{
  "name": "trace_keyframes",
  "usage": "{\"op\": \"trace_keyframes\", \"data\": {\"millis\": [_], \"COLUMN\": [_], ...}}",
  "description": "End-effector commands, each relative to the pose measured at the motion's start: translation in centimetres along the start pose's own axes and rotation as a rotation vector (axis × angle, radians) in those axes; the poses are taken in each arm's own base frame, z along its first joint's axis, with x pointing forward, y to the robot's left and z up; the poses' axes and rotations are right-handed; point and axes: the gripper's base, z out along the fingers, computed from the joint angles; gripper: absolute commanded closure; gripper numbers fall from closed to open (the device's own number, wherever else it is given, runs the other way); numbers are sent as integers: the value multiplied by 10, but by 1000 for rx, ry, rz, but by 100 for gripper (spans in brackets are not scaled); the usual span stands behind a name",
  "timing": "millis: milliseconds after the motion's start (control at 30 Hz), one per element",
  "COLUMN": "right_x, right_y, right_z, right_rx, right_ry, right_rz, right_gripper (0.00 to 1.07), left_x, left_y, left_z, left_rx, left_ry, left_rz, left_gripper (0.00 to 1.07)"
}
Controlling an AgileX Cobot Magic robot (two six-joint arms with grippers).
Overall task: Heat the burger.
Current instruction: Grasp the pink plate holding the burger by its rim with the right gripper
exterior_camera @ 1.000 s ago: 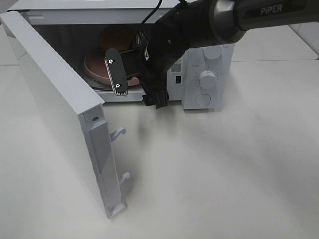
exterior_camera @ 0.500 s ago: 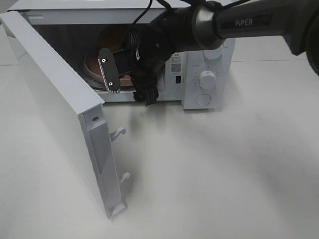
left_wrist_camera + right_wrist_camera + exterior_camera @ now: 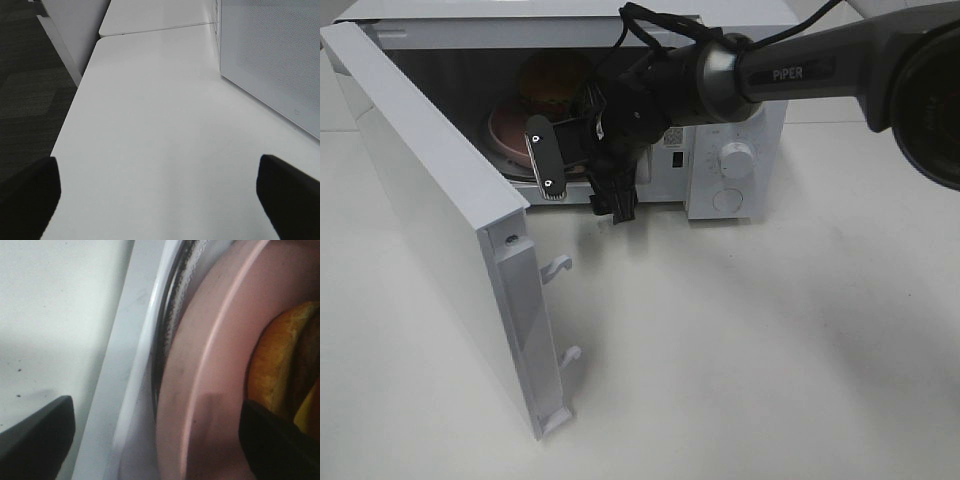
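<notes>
A plain white tabletop (image 3: pixel 750 350) fills the scene, with a white microwave (image 3: pixel 735 120) standing at its far edge and dark floor showing beyond the table's side in the left wrist view. The microwave door (image 3: pixel 440 220) is swung wide open toward the near left, its latch hooks facing out.

The burger (image 3: pixel 552 80) already sits inside the cavity on a pink plate (image 3: pixel 505 135), toward the far left of the chamber; the right wrist view shows the plate's rim and the bun's golden edge close up, with the plate resting over the glass turntable's edge.

The right tool (image 3: pixel 565 150) is at the cavity mouth, just in front of the plate. Its fingers stand spread to either side of the wrist view with nothing visibly pinched between them, though whether a finger touches the plate rim cannot be told. The left tool (image 3: pixel 160 197) hangs over bare tabletop to the left of the microwave, fingers wide apart and empty.

By my reading, loading is done or nearly so. Left to do: get the right arm clear of the opening, shut the door, and turn the dials (image 3: pixel 736 158) on the right-hand panel to start the heating.
</notes>
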Motion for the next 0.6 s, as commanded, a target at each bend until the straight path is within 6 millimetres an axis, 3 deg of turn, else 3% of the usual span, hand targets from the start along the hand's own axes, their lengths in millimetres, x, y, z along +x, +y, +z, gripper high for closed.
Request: {"op": "trace_keyframes", "data": {"millis": [33,133,167,267,333,367,433,533,600], "right_x": [1,0,0,0,0,0,0,0,-2], "right_y": [-5,-7,-8,-7,-7,-7,-7,-7,-8], "right_z": [2,4,5,5,5,5,5,5,2], "right_rx": [17,25,28,27,25,25,24,21,19], "right_ry": [-2,-10,-13,-12,-13,-13,-12,-10,-13], "right_rz": [25,56,61,61,78,78,83,83,92], "right_gripper": [23,29,38,44,69,69,87,92,105], "left_x": [0,0,0,0,0,0,0,0,0], "left_y": [0,0,0,0,0,0,0,0,0], "left_z": [-2,-2,-2,-2,-2,-2,-2,-2,-2], "left_rx": [0,0,0,0,0,0,0,0,0], "left_ry": [-28,-28,-28,-28,-28,-28,-28,-28,-28], "left_rz": [-5,-5,-5,-5,-5,-5,-5,-5,-5], "left_gripper": [6,6,6,6,6,6,6,6,6]}}
